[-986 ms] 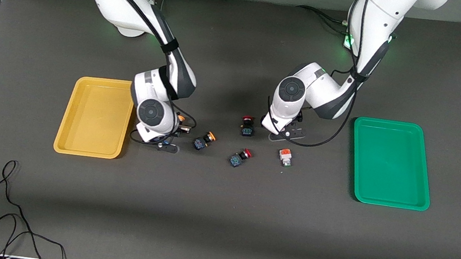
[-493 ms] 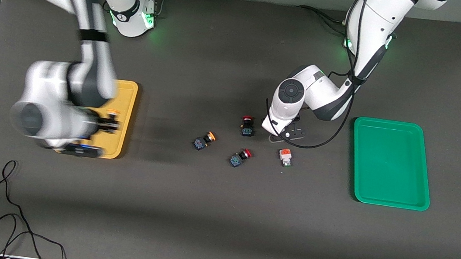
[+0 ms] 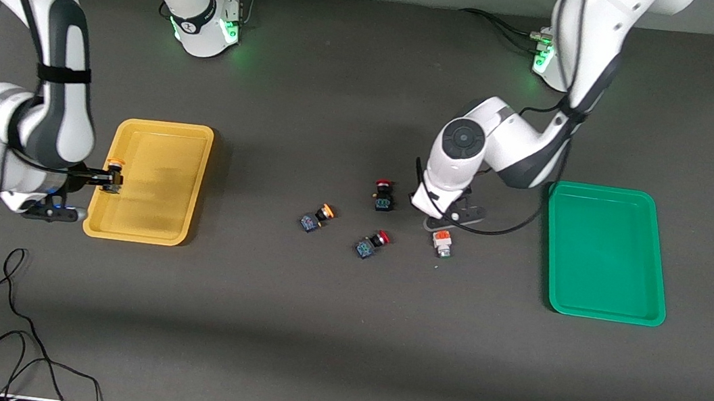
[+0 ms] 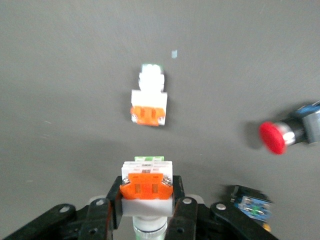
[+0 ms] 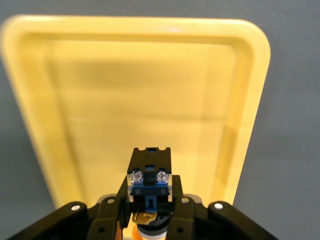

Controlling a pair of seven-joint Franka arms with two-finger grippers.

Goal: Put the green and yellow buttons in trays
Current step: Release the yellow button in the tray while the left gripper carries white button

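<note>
The right gripper (image 3: 102,180) is clenching a yellow-capped button (image 3: 113,175) over the yellow tray (image 3: 191,139)'s rim; releasing there risks a bounce out. The left gripper (image 4: 145,212) is grasping a white-bodied button (image 4: 146,185) mid-bench, beside its twin (image 4: 148,102).

On the table (image 3: 327,333), one tray (image 3: 194,140) lies toward the right arm's end, the other tray (image 3: 659,265) toward the left arm's end. Between them sit four buttons: one button (image 3: 383,195) farthest from the front camera, a second button (image 3: 316,216) toward the right arm's end, a third button (image 3: 371,243) nearest the camera, and a fourth button (image 3: 441,242) toward the left arm's end. The right gripper (image 3: 106,180) holds a fifth button (image 5: 149,176) over the first tray's rim. The left gripper (image 4: 146,210) holds a sixth button (image 4: 146,184) over the table just beside the fourth.
</note>
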